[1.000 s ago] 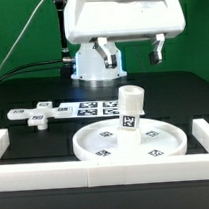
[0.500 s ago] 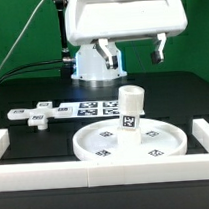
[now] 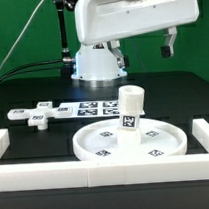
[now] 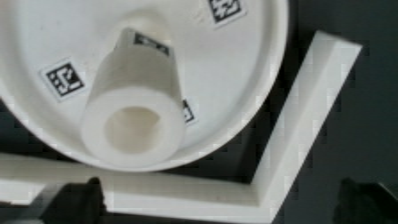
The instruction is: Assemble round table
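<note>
The large rimmed round disc (image 3: 131, 142) lies flat near the front wall. The short cylindrical leg (image 3: 131, 106) stands upright on it, its tag facing the front. The small cross-shaped base (image 3: 37, 115) lies on the table at the exterior view's left. My gripper (image 3: 142, 50) hangs high above the disc and leg, open and empty, and touches nothing. In the wrist view I look down on the disc (image 4: 89, 40) and the leg's open top (image 4: 143, 122). My dark fingertips (image 4: 71, 205) show at the edge, wide apart.
A white rectangular border wall (image 3: 97, 174) runs along the front and both sides; its corner shows in the wrist view (image 4: 306, 110). The marker board (image 3: 96, 106) lies flat behind the disc. The robot's base (image 3: 95, 63) stands at the back.
The hand has turned and shifted toward the exterior view's right, with one finger now higher than the other. The disc, leg and base have not moved.
</note>
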Robot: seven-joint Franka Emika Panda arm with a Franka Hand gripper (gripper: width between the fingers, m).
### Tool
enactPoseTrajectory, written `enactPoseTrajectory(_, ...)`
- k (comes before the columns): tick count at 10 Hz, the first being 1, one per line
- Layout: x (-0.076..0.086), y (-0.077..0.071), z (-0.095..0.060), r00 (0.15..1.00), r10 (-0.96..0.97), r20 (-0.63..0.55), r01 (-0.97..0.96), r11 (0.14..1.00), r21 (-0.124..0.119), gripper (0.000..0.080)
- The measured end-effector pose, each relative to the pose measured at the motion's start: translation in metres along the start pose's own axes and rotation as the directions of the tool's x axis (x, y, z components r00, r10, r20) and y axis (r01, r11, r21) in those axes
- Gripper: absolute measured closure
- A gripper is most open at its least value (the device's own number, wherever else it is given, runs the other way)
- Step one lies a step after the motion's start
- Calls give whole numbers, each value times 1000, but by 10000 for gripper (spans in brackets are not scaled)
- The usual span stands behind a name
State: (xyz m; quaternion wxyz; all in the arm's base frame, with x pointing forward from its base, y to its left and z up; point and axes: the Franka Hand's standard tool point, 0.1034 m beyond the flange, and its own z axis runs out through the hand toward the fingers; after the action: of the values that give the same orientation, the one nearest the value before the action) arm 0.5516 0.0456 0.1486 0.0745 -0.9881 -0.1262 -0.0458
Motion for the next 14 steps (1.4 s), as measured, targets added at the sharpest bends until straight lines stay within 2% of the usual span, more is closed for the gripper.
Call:
enactPoseTrajectory(1,3,0,-1,1000,-2,24,1,1000,9,151)
enactPoseTrajectory(2,-1,6,-6,995,-15,99,15,1000,-8,151)
enactPoseTrajectory(3,5,14,-14,993,-16,114,22,998,-51,151)
enactPoseTrajectory(4,5,15,-14,995,24,96,-17,997,-80,151)
enactPoseTrajectory(5,-9,11,-11,982,26,185,-15,998,-58,151)
enactPoseTrajectory(6,-8,10,-11,975,28,222,-19,999,-45,151)
enactPoseTrajectory(8,-6,10,-9,977,28,211,-19,999,-47,151)
enactPoseTrajectory(9,-4,15,-8,977,2,214,15,997,-79,151)
enactPoseTrajectory(10,2,20,-7,984,31,175,-10,992,-122,151)
enactPoseTrajectory(13,5,48,2,991,12,137,5,992,-123,151)
enactPoseTrajectory(14,6,47,2,991,9,137,7,992,-123,151)
